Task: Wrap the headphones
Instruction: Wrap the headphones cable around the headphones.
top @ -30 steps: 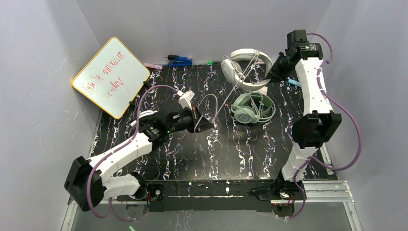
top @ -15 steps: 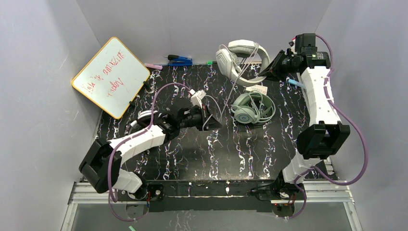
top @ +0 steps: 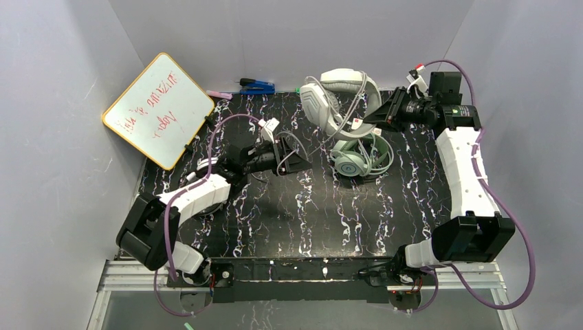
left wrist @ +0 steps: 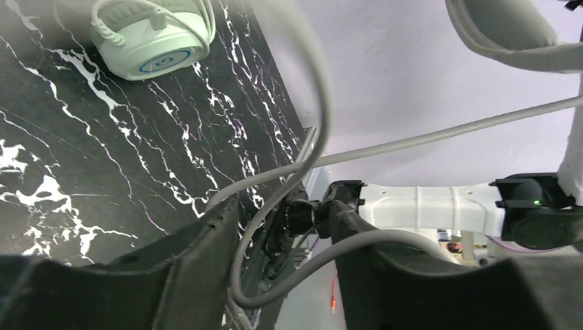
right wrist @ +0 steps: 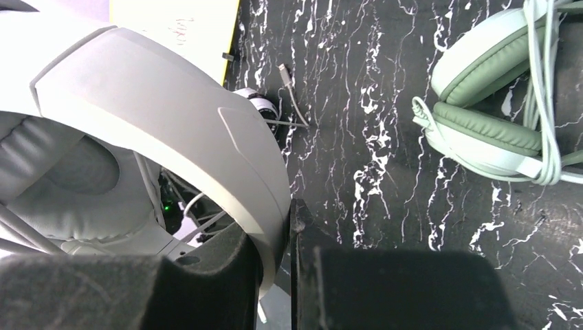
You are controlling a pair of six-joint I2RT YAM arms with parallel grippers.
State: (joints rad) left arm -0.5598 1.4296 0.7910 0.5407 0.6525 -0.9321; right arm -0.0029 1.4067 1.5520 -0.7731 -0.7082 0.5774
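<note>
Leaning at far left, the whiteboard bears red handwriting too small to read; the right gripper clamps the headband of the light grey headset; the left gripper has its jaws apart, the grey cable looping loosely between them; the mint-green headset lies between both

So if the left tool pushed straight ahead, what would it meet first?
The grey cable looped inside the left tool; beyond that, probably the green headphones, though depth is hard to judge.
</note>
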